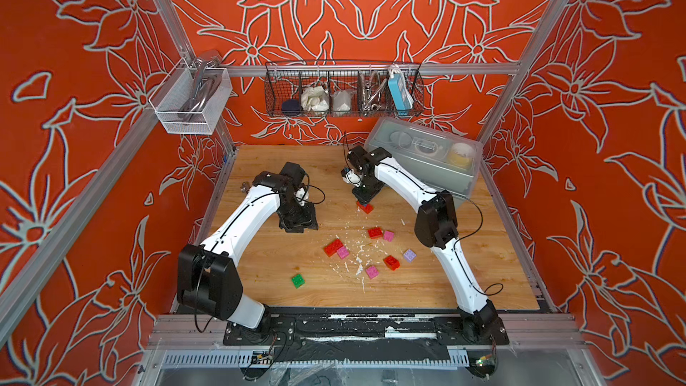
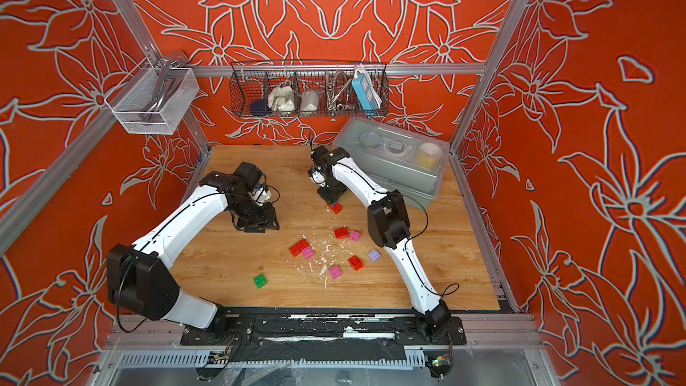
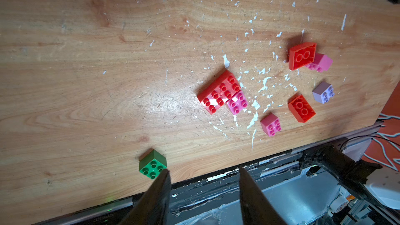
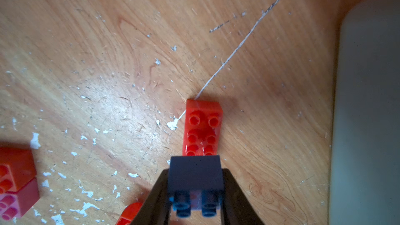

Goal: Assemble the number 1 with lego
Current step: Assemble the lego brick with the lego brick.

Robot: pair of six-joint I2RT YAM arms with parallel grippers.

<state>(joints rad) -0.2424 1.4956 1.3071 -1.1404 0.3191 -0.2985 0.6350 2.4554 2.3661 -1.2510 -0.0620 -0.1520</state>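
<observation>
Open tabletop around the green brick; grey box blocks the far corner.

Both top views overlook the table; wrist views look close.

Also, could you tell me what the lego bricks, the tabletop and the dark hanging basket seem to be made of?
Lego bricks, like the long red brick: glossy moulded plastic, with bright highlights on the studs. Tabletop: wood or wood-look laminate, grain visible, slightly shiny, scratched. Dark basket: thin wire mesh, probably coated metal.
</observation>
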